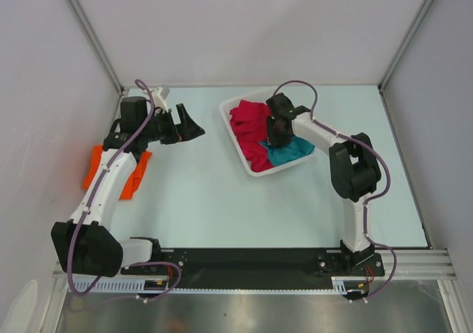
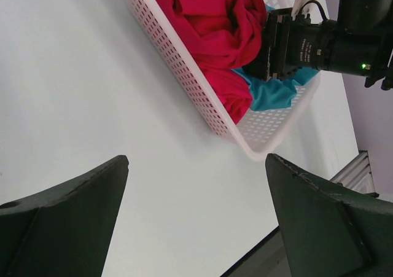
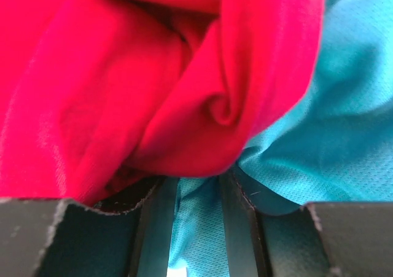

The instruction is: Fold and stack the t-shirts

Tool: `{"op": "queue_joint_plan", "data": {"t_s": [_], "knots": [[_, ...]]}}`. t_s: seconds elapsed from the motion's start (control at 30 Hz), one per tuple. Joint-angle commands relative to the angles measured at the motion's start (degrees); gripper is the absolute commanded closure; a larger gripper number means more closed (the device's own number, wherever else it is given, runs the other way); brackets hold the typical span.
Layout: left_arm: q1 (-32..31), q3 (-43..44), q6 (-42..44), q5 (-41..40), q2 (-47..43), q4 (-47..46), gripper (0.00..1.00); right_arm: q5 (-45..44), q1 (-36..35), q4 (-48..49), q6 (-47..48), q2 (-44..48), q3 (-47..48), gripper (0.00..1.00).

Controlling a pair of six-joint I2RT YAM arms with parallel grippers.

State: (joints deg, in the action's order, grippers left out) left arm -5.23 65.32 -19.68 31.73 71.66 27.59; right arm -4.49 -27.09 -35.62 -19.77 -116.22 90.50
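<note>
Early in the job, judging by the layout. On the left side of the table [image 1: 222, 200], lying under the left arm [image 1: 111, 182]: the orange shirt [image 1: 134, 176], showing on either side of the arm, perhaps laid out or partly folded, too hidden to say which. Well apart from it, toward the back middle, in the white basket [image 2: 184, 68]: the crimson shirt [image 1: 247, 122] and the teal shirt [image 1: 294, 153], both crumpled and heaped together, crimson mostly on top and to the left, teal peeking out at the near right corner. No stack to be seen anywhere. Left claw [image 1: 194, 124] spread wide, holding nothing, hovering over bare table between the orange shirt and the basket, pointed toward the basket. Right claw [image 3: 195, 185] down inside the basket, right at the seam between crimson and teal; fingers [image 3: 156, 228] partway apart, with teal cloth showing in the gap and a crimson fold bunched at the tips. Cannot tell whether pinching cloth or merely resting against it. Done so far, at most: one shirt on the table rather than in the basket. Left to do: lift out the other two, spread each flat, fold all three, pile them up. Likely step in hand: picking the next shirt out of the heap. Worth watching: dragging both shirts up at once, given how tangled together.
</note>
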Motion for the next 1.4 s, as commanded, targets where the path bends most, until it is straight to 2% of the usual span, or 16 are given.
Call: {"op": "queue_joint_plan", "data": {"t_s": [0.0, 0.13, 0.33, 0.53, 0.63, 0.77, 0.87, 0.97, 1.07, 1.37], "knots": [[1.28, 1.65, 1.75, 1.32, 0.94, -0.52, 0.00, 5.98, -7.17, 1.52, -0.71, -6.72, 6.34, 0.62], [1.98, 1.74, 1.93, 1.58, 1.29, -0.61, 0.00, 9.23, -15.77, -0.68, -1.93, -13.23, 13.99, 0.62], [3.48, 1.57, 2.54, 2.11, 1.20, -0.17, 0.00, 13.72, -21.16, -0.07, -3.70, -18.60, 18.92, 0.62], [3.83, 1.21, 2.46, 2.11, 0.50, -0.08, 0.00, 12.23, -19.93, -1.73, -2.21, -18.86, 22.17, 0.61], [3.83, 1.39, 2.19, 1.41, 0.24, -0.08, 0.00, 11.35, -18.53, -4.98, 0.78, -19.47, 27.52, 0.59], [3.83, 1.48, 1.75, 0.88, -0.90, -0.44, 0.00, 7.76, -16.15, -14.98, 4.82, -22.37, 44.09, 0.58], [3.83, 1.57, 1.84, 0.27, -1.17, -0.35, 0.00, 7.57, -13.96, -17.73, 5.62, -21.95, 48.80, 0.54], [3.83, 1.22, 1.84, 0.09, -0.99, -0.35, 0.00, 8.62, -12.55, -16.86, 5.09, -18.18, 46.88, 0.52], [3.83, 0.86, 1.67, 0.44, -0.47, -0.44, 0.01, 7.83, -12.55, -15.63, 5.53, -14.40, 40.92, 0.52], [3.83, 0.60, 1.49, 0.71, -0.03, -1.05, 0.00, 5.99, -12.81, -14.31, 5.88, -12.10, 28.08, 0.51]]}}
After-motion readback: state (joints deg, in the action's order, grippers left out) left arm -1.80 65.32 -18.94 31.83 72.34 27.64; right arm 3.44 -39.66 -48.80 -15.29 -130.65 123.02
